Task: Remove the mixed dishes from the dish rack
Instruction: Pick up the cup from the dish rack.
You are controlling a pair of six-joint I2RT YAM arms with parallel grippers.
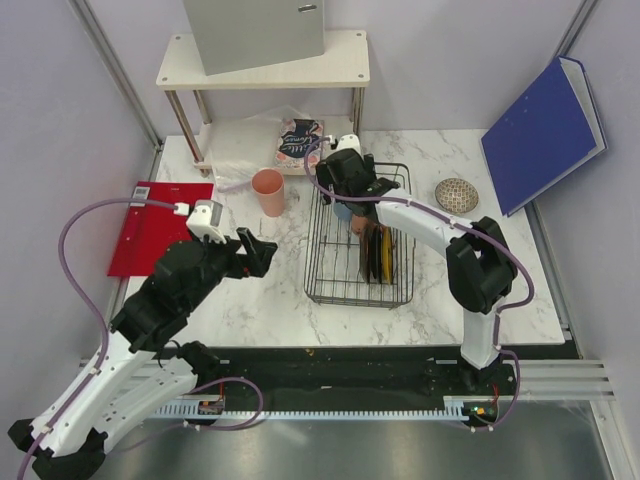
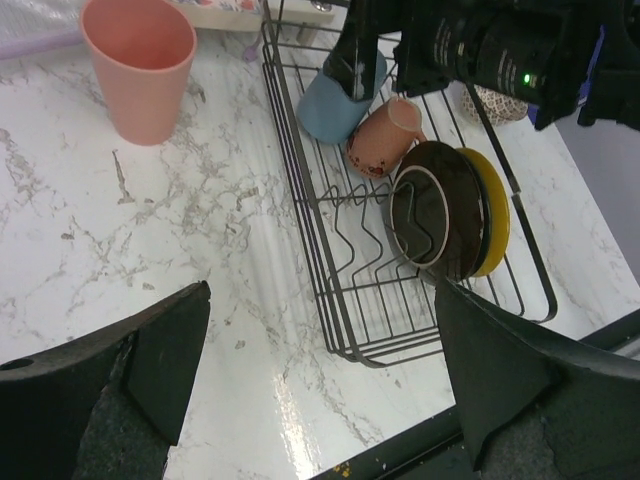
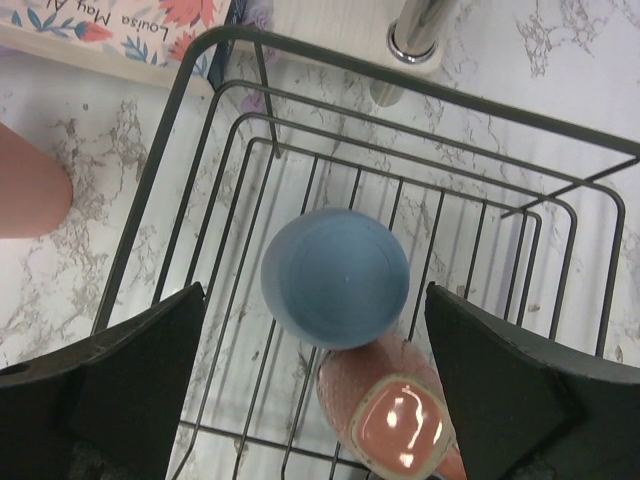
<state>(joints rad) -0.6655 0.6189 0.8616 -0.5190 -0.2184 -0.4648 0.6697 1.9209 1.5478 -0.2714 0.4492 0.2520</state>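
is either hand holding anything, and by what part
Nothing is held. Both hands are open: the right hand above the blue cup in the rack, the left hand beside the rack.

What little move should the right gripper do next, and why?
Probably lower the right gripper straight down around the blue cup, then close. The gripper is open and empty, hovering right above the cup, which sits bottom-up in the dish rack. It looks lined up for a grab.

Bare dish rack (image 2: 345, 290) wire flanks the blue cup (image 3: 335, 278); a pink mug (image 3: 395, 425) crowds its near side.
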